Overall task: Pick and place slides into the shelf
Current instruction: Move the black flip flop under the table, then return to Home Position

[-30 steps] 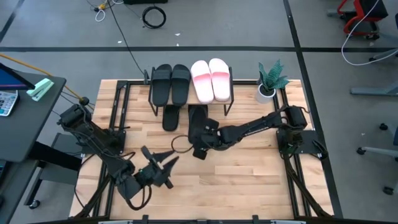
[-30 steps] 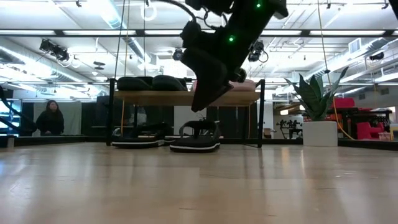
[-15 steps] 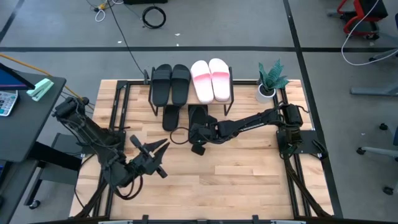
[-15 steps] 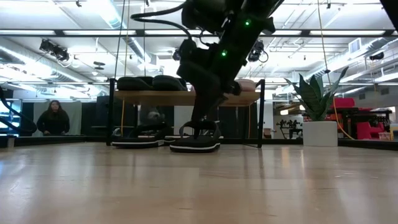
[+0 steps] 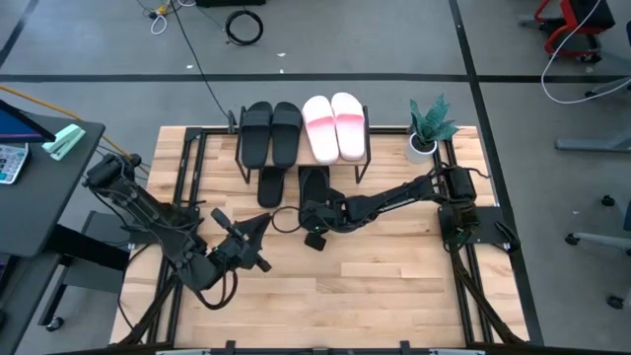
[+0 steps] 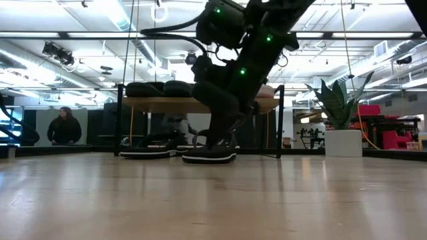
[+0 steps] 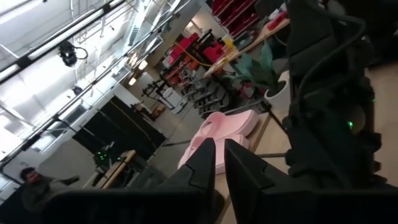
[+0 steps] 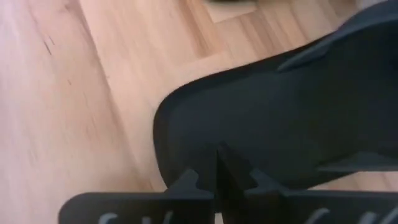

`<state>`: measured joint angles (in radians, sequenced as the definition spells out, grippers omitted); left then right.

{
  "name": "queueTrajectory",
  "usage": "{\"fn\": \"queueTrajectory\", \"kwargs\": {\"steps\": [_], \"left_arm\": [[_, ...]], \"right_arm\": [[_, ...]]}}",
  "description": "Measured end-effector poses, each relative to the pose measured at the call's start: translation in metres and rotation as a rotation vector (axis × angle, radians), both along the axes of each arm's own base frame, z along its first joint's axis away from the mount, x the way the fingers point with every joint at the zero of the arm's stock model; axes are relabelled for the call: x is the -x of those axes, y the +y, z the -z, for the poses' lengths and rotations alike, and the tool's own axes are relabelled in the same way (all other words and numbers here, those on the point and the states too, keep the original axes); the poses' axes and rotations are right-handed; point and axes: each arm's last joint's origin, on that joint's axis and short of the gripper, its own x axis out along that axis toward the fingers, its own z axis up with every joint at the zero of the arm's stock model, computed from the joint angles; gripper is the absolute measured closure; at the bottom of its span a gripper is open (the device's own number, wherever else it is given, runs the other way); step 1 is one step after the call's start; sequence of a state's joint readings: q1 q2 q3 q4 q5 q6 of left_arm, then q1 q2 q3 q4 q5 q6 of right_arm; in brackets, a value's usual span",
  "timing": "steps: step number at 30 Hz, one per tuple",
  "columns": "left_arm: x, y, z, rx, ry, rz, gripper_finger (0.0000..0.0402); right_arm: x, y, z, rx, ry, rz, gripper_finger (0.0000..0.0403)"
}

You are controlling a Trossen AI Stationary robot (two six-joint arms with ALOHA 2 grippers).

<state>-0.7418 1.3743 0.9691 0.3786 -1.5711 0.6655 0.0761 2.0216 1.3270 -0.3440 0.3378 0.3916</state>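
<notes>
The shelf (image 5: 301, 158) stands at the table's far side. Two black slides (image 5: 270, 133) and two pale pink slides (image 5: 333, 126) lie on its plank. In front of it two more black slides rest soles down on the table, a left one (image 5: 269, 185) and a right one (image 5: 314, 181). My right gripper (image 5: 310, 209) is shut and pointing down at the right slide's near end (image 6: 209, 155). My left gripper (image 5: 258, 229) hovers over the table left of that, touching nothing. Only a narrow slit (image 7: 219, 163) shows between its fingers. My right gripper sets its shut fingertips (image 8: 219, 155) on the top face of the black slide, just inside its rounded near end (image 8: 186, 127). The fingers come from above, slanting down. The slide lies flat on the table.
A potted plant (image 5: 431, 128) stands at the far right, beside the shelf's thin black legs (image 6: 279, 123). Bare wood lies toward the table's near edge (image 5: 335, 296). A person (image 6: 65, 127) stands in the room behind.
My right gripper has come down from above the black slide onto its near end; the slide has stayed where it was. My left gripper has gone toward the table's far edge, nearer the slides, and its fingers have drawn closer together.
</notes>
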Motion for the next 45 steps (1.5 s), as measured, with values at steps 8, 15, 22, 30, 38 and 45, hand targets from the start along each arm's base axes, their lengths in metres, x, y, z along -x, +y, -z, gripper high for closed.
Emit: {"fn": "queueTrajectory", "kwargs": {"steps": [8,15,22,30,38,45], "left_arm": [[-0.006,0.008,0.000,-0.005,0.005,-0.034,0.0377],[-0.006,0.008,0.001,-0.008,0.009,-0.034,0.0381],[-0.006,0.008,0.001,-0.008,0.009,-0.034,0.0383],[-0.006,0.008,0.001,-0.007,0.008,-0.034,0.0382],[-0.005,0.007,0.001,-0.003,0.003,-0.032,0.0387],[0.014,-0.004,-0.017,-0.039,0.040,0.046,0.0386]], "right_arm": [[-0.005,-0.022,0.021,0.020,0.034,0.026,0.0400],[-0.008,-0.045,0.022,0.075,0.031,0.021,0.0401],[-0.005,-0.073,0.022,0.115,0.062,0.024,0.0401],[-0.004,-0.092,0.021,0.141,0.067,0.019,0.0401],[-0.007,-0.066,0.011,0.226,0.051,-0.020,0.0395],[0.017,0.004,-0.068,0.288,-0.056,-0.150,0.0391]]}}
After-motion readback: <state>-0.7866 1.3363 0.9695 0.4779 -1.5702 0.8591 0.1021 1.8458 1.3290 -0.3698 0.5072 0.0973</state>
